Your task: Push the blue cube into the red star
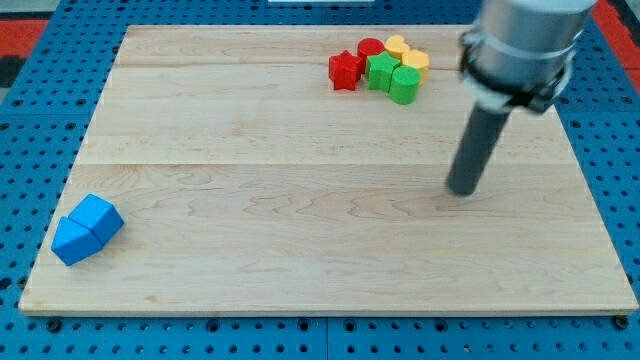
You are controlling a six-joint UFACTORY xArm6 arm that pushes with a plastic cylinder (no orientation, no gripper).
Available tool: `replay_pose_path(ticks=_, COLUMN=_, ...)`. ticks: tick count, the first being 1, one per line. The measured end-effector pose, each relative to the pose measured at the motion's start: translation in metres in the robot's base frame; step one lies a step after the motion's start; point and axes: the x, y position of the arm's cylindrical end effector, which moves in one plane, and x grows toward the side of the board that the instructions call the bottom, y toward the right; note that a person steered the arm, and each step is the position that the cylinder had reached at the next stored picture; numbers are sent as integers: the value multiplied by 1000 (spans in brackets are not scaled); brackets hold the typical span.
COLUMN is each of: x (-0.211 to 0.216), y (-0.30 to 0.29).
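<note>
Two small blue blocks sit touching near the bottom-left corner of the pale wooden board [300, 230]: the blue cube [97, 219], lying slightly up and to the right, and a second blue block [72, 241] whose shape is hard to make out. Well apart, near the view's top, a tight cluster holds the red star [346, 70], a red cylinder [371, 47], a green block [381, 70], a green cylinder [403, 85] and two yellow blocks [398, 46] [415, 61]. Farther right, the arm's dark rod comes down with its tip [462, 190] on open board, below the cluster and far from the cube. The arm carries no pincer, so nothing is clenched or released. The cube looks light, rigid and likely to slide readily on smooth wood; a push on its lower-left side, through its middle, would probably keep it from spinning, though its blue neighbour crowds that face.
</note>
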Motion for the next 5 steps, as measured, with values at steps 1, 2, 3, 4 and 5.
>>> replay_pose_path(ticks=1, x=53, y=-92)
replay_pose_path(ticks=2, x=91, y=-188)
replay_pose_path(ticks=3, x=97, y=-275)
replay_pose_path(ticks=4, x=83, y=-344)
replay_pose_path(ticks=5, x=57, y=-362)
